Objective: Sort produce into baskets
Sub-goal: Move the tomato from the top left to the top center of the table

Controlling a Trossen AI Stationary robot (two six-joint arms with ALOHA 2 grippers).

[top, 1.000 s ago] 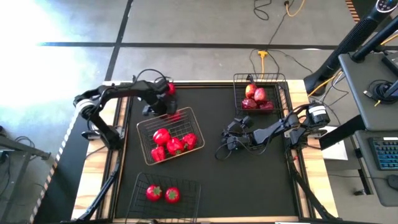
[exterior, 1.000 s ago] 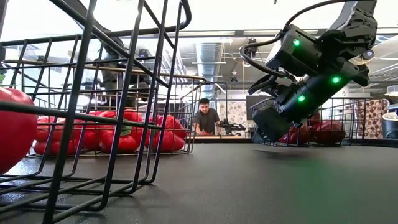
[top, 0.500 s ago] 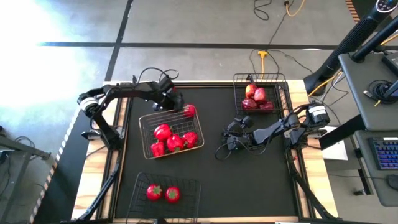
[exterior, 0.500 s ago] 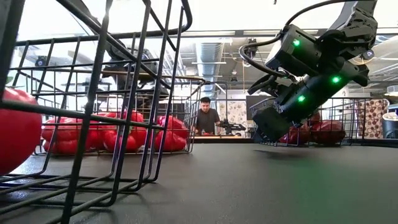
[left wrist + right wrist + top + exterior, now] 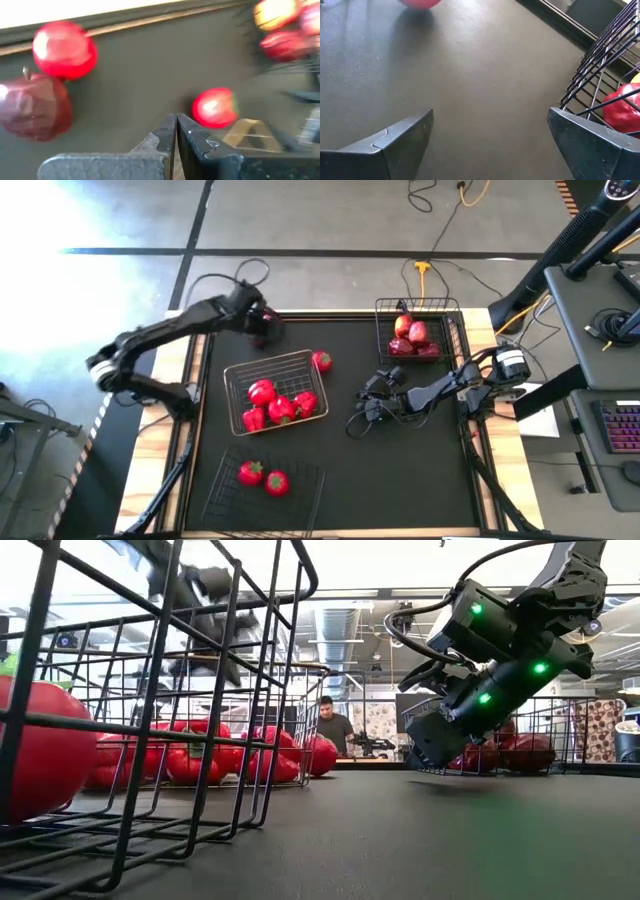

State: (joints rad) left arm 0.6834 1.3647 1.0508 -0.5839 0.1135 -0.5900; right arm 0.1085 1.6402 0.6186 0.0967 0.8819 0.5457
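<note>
Overhead first: left gripper (image 5: 262, 330) sits at the far left corner of the black table (image 5: 400, 470), fingers pressed together, holding nothing. One loose tomato (image 5: 321, 361) lies on the mat just beside the middle basket (image 5: 276, 392), outside its far right corner. That basket holds red peppers (image 5: 272, 408). Near basket (image 5: 262, 488) holds two tomatoes (image 5: 264, 477). Far right basket (image 5: 419, 330) holds apples (image 5: 411, 337). Right gripper (image 5: 370, 406) rests mid-table, fingers spread wide, nothing between them.

Low view: right gripper (image 5: 437, 745) hangs just above the mat; apple basket (image 5: 560, 735) behind it. Near basket (image 5: 150, 710) fills the left foreground. A person (image 5: 331, 729) sits in the room beyond.

Left wrist: closed fingers (image 5: 162, 137), loose tomato (image 5: 214, 107) ahead, another red fruit (image 5: 64, 49) and a dark apple (image 5: 34, 106) near the table's edge.

Right wrist: wide-set fingers (image 5: 395, 142) over bare mat, apple basket (image 5: 605, 80) alongside.
</note>
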